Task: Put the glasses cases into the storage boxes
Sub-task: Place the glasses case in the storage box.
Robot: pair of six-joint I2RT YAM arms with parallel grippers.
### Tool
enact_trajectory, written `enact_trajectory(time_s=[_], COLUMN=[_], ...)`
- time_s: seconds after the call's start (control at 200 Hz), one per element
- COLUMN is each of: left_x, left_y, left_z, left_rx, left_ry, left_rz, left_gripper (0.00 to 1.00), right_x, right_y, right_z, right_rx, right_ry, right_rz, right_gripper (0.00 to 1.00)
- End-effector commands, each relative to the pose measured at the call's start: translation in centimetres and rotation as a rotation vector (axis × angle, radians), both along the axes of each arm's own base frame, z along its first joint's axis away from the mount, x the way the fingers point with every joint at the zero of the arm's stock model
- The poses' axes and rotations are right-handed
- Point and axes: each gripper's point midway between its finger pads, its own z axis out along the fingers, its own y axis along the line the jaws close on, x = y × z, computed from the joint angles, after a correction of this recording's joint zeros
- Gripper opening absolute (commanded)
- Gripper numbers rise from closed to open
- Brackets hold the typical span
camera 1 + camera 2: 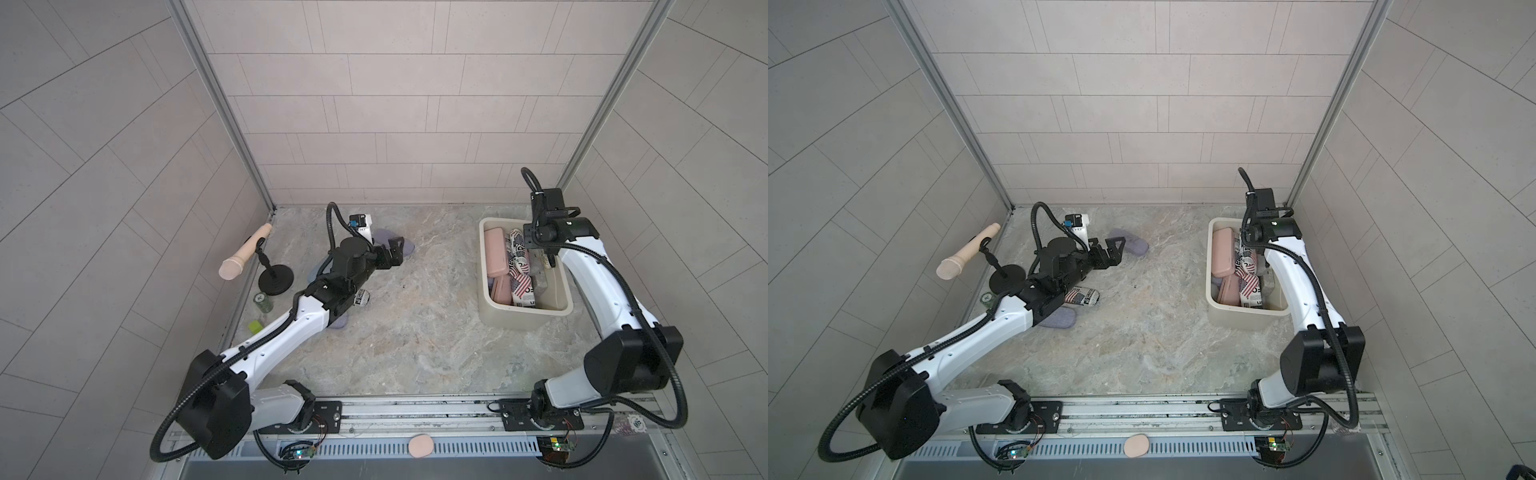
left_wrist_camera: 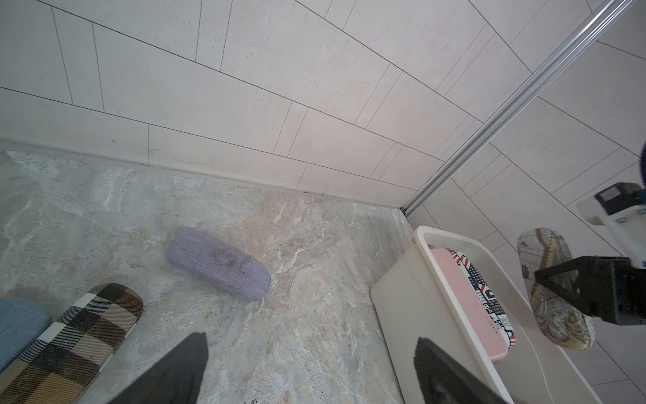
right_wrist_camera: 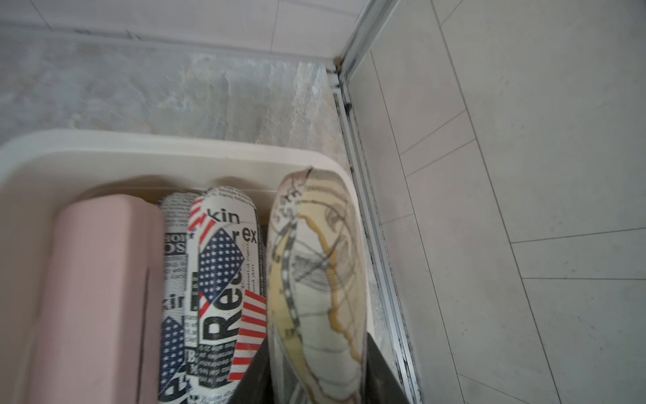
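Arms reach out from the near rail; the left one stretches low and diagonally across the table's left half, its left gripper (image 2: 310,339) spread wide with nothing between the fingers, hovering near a lilac case (image 2: 218,269); the right one folds at the elbow by the right wall and runs back toward the far corner, wrist bent down over the storage box (image 1: 519,319).

The right gripper (image 3: 316,367) is clamped on one end of a map-print case (image 3: 314,273), held over the box's right side beside the other cases (whether it touches the bottom cannot be told).

One box; inside it two pink cases (image 1: 496,251) (image 1: 501,293) and at least two flag-and-newsprint cases (image 3: 223,266) (image 3: 173,259). On the table five cases: the lilac one, a second lilac case (image 1: 1059,321), a plaid case (image 2: 73,346), a blue case (image 2: 17,325) and a flag-print case (image 1: 1082,297).

The map-print case's long axis runs along the box's long side, parallel to the cases packed in it; its free end points at the back wall.
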Motion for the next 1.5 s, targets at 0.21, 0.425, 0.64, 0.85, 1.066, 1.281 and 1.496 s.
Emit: enact_trajectory(time_s=[0.21, 0.425, 0.64, 0.85, 1.066, 1.281, 1.496], left_x=[0.4, 0.6, 0.7, 0.8, 0.9, 1.7, 2.3], left_y=[0.5, 0.4, 0.2, 0.1, 0.0, 1.2, 3.1], left_z=[0.1, -0.2, -0.4, -0.5, -0.9, -1.1, -0.8], left_rx=[0.026, 0.033, 0.037, 0.035, 0.034, 0.036, 0.133], left_ry=[0.016, 0.027, 0.037, 0.046, 0.068, 0.094, 0.074], left_rz=[0.032, 0.030, 0.021, 0.016, 0.011, 0.046, 0.119], left_gripper=[1.00, 1.00, 1.00, 1.00, 1.00, 1.00, 1.00], right_x=[0.0, 0.4, 0.6, -0.9, -2.1, -3.0, -2.3], right_y=[-1.9, -2.3, -1.4, -0.4, -0.3, 0.2, 2.4], right_z=[-3.7, -4.2, -2.4, -1.7, -4.5, -5.3, -1.0], right_rx=[0.005, -0.011, 0.018, 0.065, 0.096, 0.131, 0.224], right_ry=[0.150, 0.168, 0.116, 0.041, 0.072, -0.036, -0.117], right_rz=[-0.059, -0.083, -0.083, -0.091, -0.137, -0.169, -0.090], right_gripper=[0.28, 0.44, 0.57, 0.50, 0.26, 0.14, 0.32])
